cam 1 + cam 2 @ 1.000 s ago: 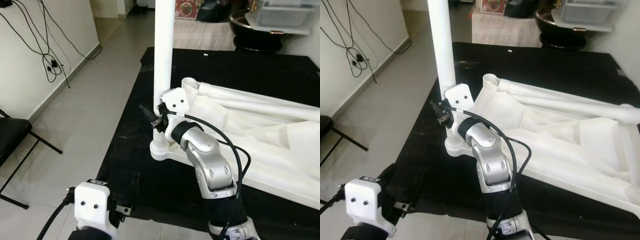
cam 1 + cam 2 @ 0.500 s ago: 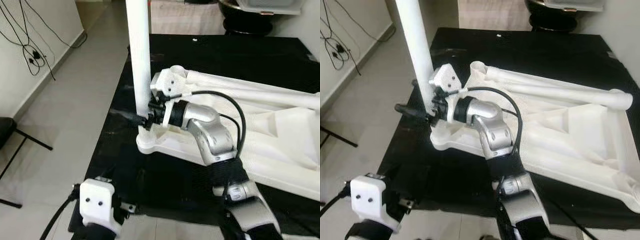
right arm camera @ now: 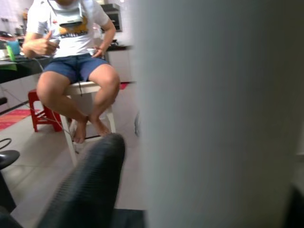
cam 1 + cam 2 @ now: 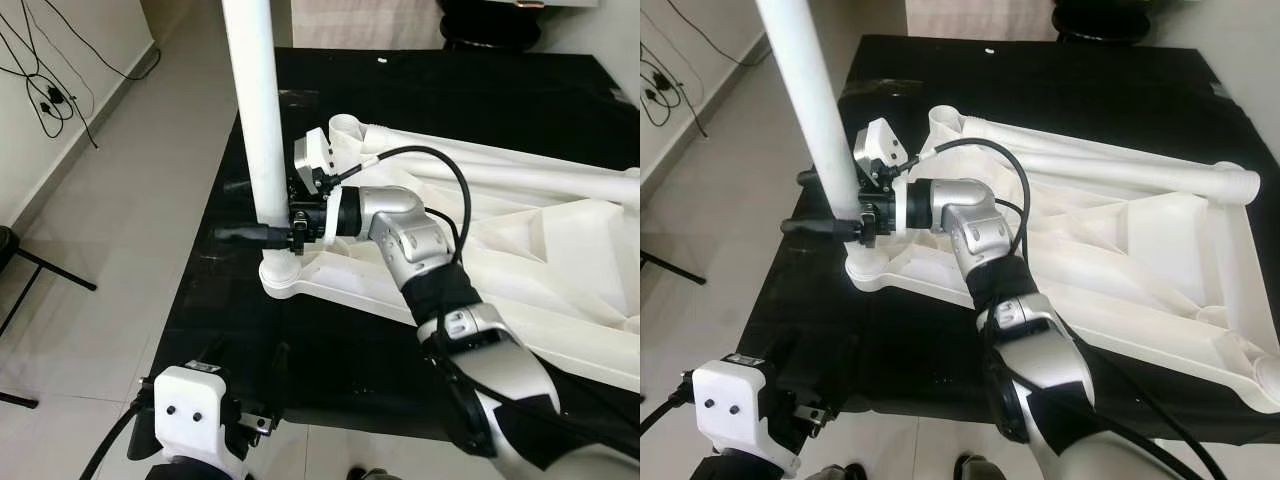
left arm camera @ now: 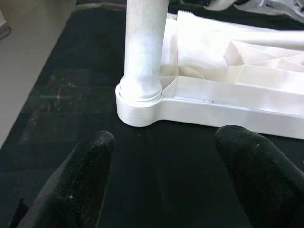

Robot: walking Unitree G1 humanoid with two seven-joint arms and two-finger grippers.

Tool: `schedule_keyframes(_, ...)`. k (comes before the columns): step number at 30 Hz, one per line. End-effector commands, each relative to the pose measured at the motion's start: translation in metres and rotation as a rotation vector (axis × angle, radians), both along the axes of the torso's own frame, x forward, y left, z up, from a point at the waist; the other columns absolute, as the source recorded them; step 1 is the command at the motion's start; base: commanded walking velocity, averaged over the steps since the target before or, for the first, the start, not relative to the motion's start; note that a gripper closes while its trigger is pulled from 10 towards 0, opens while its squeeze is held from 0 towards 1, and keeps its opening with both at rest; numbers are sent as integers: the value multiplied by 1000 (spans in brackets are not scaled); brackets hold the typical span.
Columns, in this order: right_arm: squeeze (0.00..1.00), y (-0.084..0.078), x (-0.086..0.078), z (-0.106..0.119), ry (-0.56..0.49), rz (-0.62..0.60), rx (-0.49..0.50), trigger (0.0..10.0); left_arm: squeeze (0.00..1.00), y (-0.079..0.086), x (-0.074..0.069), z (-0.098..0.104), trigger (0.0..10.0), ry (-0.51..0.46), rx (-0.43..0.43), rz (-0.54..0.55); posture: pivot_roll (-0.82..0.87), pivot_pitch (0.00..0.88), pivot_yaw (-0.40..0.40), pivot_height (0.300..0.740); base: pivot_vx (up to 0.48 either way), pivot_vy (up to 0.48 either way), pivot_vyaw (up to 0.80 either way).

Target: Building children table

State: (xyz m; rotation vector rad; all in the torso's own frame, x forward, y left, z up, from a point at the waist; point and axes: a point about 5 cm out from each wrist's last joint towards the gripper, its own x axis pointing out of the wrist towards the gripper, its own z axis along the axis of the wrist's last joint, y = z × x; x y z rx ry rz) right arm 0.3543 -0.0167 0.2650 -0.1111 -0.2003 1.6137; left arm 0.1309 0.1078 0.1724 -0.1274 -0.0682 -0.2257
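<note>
Table parts are lying upside down on a table top covered in black: we are seeing the white table frame (image 4: 540, 290) flat on the table top, its long side running away to the right, and one white leg (image 4: 255, 110) standing upright in the round socket (image 4: 285, 280) at the near left corner of the frame. The long axis of this leg is pointing straight up, out of the top of the picture. Another white leg (image 4: 1110, 175) is lying flat along the far edge of the frame.

Our right gripper (image 4: 830, 205) is reaching from the right to the standing leg, low down, just above the socket. Its fingers are spread about as wide as the leg, one black finger (image 4: 245, 234) on the near side and one on the far side. In the right wrist view the leg is very close between them, but we cannot tell if the fingers are really pressing on it.

Our left gripper (image 5: 166, 175) is hanging low over the near edge of the table top, its fingers (image 5: 80, 180) wide apart and holding nothing, pointing at the socket.

A person is sitting on a stool (image 3: 76, 90) in the right wrist view.
</note>
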Motion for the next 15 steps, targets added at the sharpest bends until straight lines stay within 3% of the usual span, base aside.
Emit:
schedule_keyframes(1, 0, 13, -7, -2, -1, 97, -3, 0, 0, 1, -3, 0, 10000, 7, 11, 6, 170, 262, -38, 740, 0, 0, 0)
schedule_keyframes(9, 0, 6, -2, 0, -3, 82, 18, 0, 0, 1, -3, 1, 10000, 9, 12, 8, 162, 265, -36, 740, 0, 0, 0)
schedule_keyframes(12, 0, -5, 2, 1, -17, 11, 52, 0, 0, 1, -3, 1, 10000, 9, 11, 8, 151, 262, -35, 740, 0, 0, 0)
schedule_keyframes(14, 0, -26, 4, -5, -37, -144, 61, 0, 0, 0, -2, 1, 10000, 6, 9, 7, 135, 251, -51, 740, 0, 0, 0)
schedule_keyframes(15, 0, -26, 4, -5, -37, -144, 61, 0, 0, 0, -2, 1, 10000, 6, 9, 7, 135, 251, -51, 740, 0, 0, 0)
